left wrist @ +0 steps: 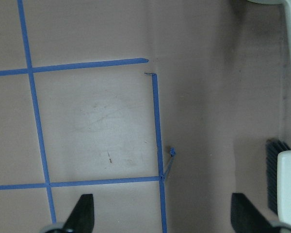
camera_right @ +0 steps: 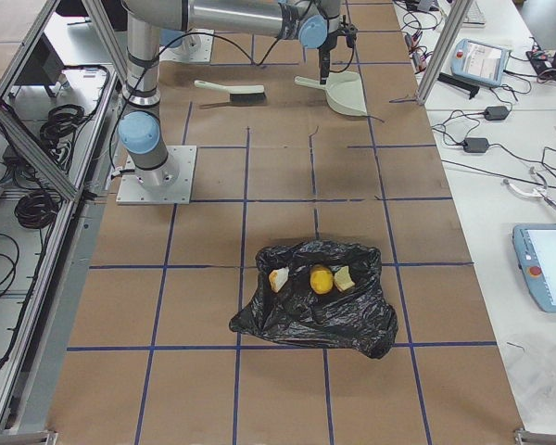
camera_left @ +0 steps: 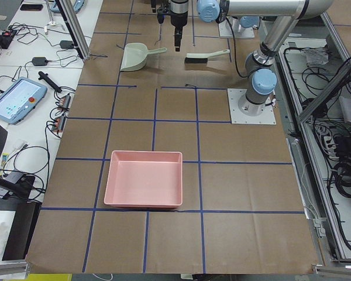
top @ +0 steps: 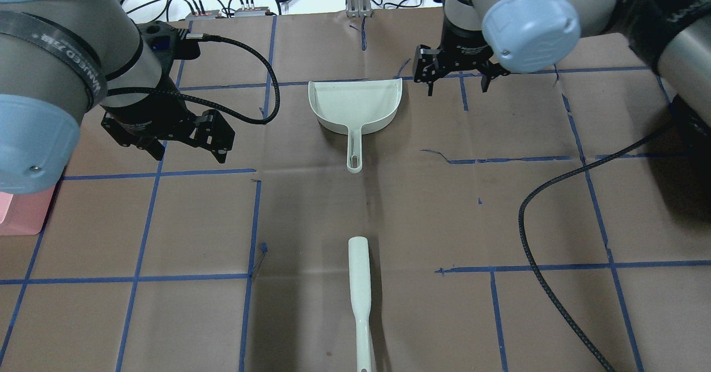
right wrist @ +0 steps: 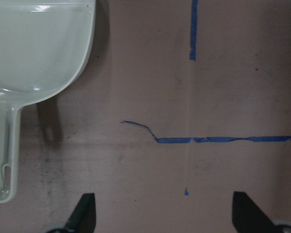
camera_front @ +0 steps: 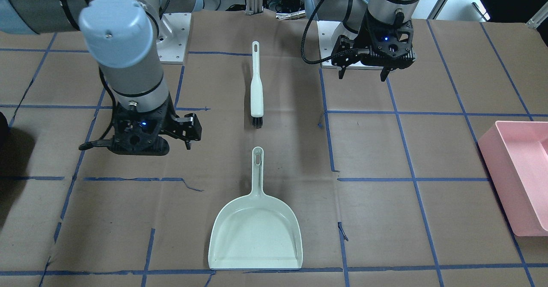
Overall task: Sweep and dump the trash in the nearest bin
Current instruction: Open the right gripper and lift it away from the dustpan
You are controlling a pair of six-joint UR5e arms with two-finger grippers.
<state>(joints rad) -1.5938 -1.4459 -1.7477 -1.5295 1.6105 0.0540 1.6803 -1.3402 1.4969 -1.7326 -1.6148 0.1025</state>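
Observation:
The trash, a yellow-brown lump (camera_right: 322,279) between two pieces of white bread (camera_right: 279,279) (camera_right: 344,278), lies on a crumpled black bag (camera_right: 315,311) at the table's end on my right. A pale green dustpan (top: 355,102) and a matching brush (top: 360,291) lie in line at the table's middle. My left gripper (top: 189,152) hovers open and empty to the left of the dustpan handle. My right gripper (top: 456,89) hangs open and empty just right of the dustpan's scoop. The pink bin (camera_left: 144,178) sits at the table's left end.
Blue tape lines cross the brown paper table cover (top: 355,211). The right arm's black cable (top: 555,283) droops over the table's right half. Monitors, cables and a teach pendant (camera_left: 14,99) lie on the bench beyond the far edge.

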